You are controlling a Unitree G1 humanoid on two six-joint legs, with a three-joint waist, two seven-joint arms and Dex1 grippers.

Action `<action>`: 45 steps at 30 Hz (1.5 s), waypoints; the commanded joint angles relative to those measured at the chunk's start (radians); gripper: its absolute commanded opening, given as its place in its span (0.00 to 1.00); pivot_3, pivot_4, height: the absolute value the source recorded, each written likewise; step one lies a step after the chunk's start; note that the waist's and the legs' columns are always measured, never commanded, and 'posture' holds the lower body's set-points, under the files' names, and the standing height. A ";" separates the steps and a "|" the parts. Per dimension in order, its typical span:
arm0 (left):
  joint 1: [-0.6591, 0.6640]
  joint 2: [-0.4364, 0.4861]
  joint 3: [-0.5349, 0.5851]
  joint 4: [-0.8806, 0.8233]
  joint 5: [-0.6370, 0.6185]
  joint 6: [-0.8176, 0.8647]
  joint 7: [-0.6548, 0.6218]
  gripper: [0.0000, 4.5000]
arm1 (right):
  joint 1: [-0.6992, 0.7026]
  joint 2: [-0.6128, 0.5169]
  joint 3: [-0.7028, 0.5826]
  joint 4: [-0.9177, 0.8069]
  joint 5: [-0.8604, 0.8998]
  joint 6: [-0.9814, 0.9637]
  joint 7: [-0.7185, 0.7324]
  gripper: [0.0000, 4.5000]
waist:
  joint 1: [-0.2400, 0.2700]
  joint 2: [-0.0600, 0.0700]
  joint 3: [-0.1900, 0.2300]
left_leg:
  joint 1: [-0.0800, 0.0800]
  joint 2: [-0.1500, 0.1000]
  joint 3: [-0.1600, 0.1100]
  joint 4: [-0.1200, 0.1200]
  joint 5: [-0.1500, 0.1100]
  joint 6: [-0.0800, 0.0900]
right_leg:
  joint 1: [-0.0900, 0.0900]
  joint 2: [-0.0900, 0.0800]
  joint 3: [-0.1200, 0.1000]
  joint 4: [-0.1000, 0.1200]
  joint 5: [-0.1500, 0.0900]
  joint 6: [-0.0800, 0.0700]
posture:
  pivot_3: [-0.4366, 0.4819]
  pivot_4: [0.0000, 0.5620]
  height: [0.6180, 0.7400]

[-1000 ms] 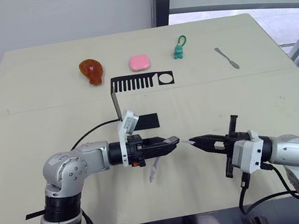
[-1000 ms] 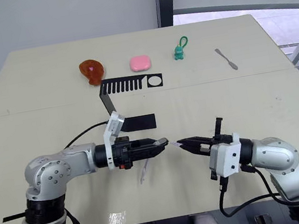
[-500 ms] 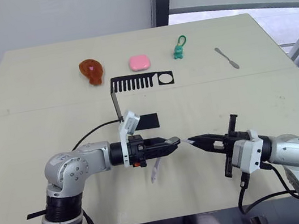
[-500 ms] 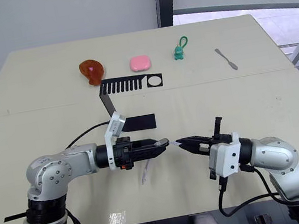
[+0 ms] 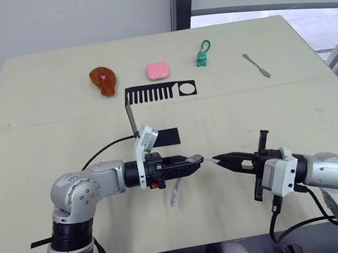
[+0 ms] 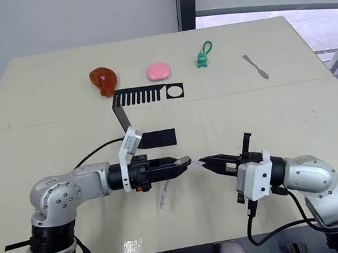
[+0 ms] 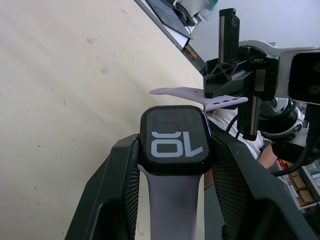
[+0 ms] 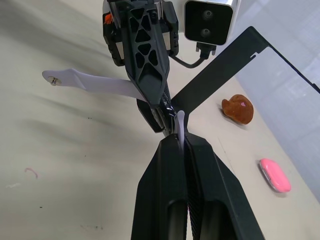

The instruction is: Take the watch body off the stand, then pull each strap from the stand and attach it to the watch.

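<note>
Watch body (image 7: 175,147) sits clamped between the left gripper (image 5: 191,161) fingers (image 7: 122,170), screen facing the wrist camera, held above the near worktop (image 5: 40,135). One strap (image 5: 176,190) is already on the body and hangs down from it. Second strap (image 8: 180,126) is pinched edge-on by the right gripper (image 5: 220,161), fingers together on it, its free end just beside the body's open edge; contact cannot be judged. Both grippers meet tip to tip near mid-worktop. Stand (image 5: 157,96), now bare, is behind the left gripper, apart. Along the far side: brown toy (image 5: 103,80), pink case (image 5: 157,70), green keychain (image 5: 202,55), grey tool (image 5: 256,66), all well apart from the grippers.
</note>
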 commanded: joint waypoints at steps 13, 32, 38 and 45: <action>0.005 -0.005 0.019 -0.020 -0.031 -0.004 0.004 0.35 | 0.000 -0.005 0.012 -0.011 0.010 -0.021 -0.019 0.00 | 0.000 0.000 0.000 | 0.000 0.000 0.000 0.000 0.000 0.000 | 0.000 0.000 0.000 0.000 0.000 0.000 | 0.48 0.27 1.00; 0.008 0.002 0.017 -0.022 -0.033 0.001 0.003 0.35 | -0.002 -0.016 -0.009 0.008 0.023 -0.031 -0.018 0.00 | 0.000 0.000 0.000 | 0.000 0.000 0.000 0.000 0.000 0.000 | 0.000 0.000 0.000 0.000 0.000 0.000 | 0.48 0.27 1.00; 0.004 0.000 0.015 -0.020 -0.033 0.003 0.004 0.35 | 0.000 -0.016 -0.005 0.014 0.017 -0.037 -0.020 0.00 | 0.000 0.000 0.000 | 0.000 0.000 0.000 0.000 0.000 0.000 | 0.000 0.000 0.000 0.000 0.000 0.000 | 0.48 0.27 1.00; 0.002 0.000 0.014 -0.021 -0.039 0.009 0.004 0.35 | 0.001 -0.015 -0.001 0.019 0.015 -0.043 -0.019 0.00 | 0.000 0.000 0.000 | 0.000 0.000 0.000 0.000 0.000 0.000 | 0.000 0.000 0.000 0.000 0.000 0.000 | 0.48 0.27 1.00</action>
